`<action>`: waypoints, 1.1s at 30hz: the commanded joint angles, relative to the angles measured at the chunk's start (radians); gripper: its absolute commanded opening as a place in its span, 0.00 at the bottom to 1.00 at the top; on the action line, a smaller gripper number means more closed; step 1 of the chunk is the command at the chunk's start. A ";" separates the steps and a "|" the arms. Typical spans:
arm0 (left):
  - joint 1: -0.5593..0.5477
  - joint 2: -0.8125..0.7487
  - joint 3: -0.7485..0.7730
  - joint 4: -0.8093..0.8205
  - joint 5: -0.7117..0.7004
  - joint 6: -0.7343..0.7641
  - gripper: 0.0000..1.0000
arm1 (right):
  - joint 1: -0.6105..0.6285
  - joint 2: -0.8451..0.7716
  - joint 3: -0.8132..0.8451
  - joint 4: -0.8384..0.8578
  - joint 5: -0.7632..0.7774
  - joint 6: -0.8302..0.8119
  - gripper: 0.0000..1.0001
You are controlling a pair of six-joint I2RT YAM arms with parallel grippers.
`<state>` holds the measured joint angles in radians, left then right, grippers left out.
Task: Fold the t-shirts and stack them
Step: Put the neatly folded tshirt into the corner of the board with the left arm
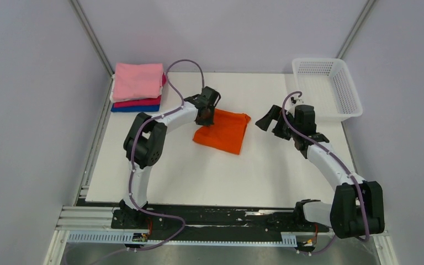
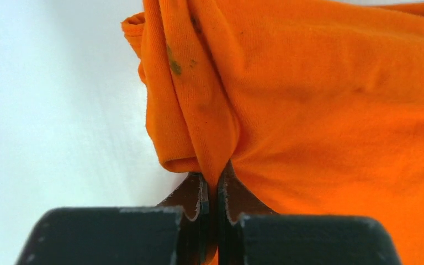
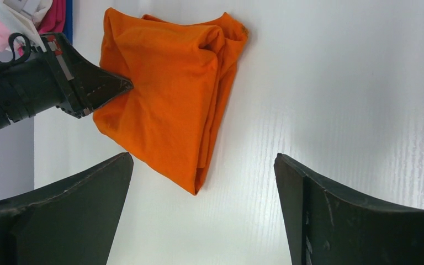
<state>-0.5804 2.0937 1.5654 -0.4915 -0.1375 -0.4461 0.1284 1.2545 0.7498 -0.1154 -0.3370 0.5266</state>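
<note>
The folded orange t-shirt [image 1: 223, 130] lies mid-table. My left gripper [image 1: 205, 117] is shut on its left edge; the left wrist view shows a pinch of orange cloth [image 2: 309, 99] with small dark specks between the closed jaws [image 2: 213, 179]. The right wrist view shows the shirt [image 3: 165, 94] with the left gripper's fingers [image 3: 96, 85] clamped on its side. My right gripper [image 1: 269, 120] is open and empty, to the right of the shirt above the bare table [image 3: 204, 163]. A stack of folded tees, pink [image 1: 138, 80] on top over white, magenta and blue, sits at the back left.
A white mesh basket [image 1: 327, 88] stands at the back right. The white table board [image 1: 221, 176] ends at a black rail in front. Grey walls close in the left and right sides.
</note>
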 commanded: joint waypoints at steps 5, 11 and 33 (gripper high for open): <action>0.015 0.015 0.171 -0.083 -0.412 0.235 0.00 | -0.001 -0.090 -0.041 0.060 0.092 -0.048 1.00; 0.050 0.074 0.259 -0.061 -0.578 0.372 0.00 | -0.001 -0.065 -0.037 0.068 0.125 -0.053 1.00; 0.241 -0.001 0.478 -0.055 -0.535 0.605 0.00 | -0.001 -0.006 -0.018 0.076 0.187 -0.066 1.00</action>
<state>-0.3294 2.1704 1.9491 -0.5339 -0.6735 0.1181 0.1284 1.2358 0.7124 -0.0856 -0.1814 0.4873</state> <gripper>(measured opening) 0.032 0.998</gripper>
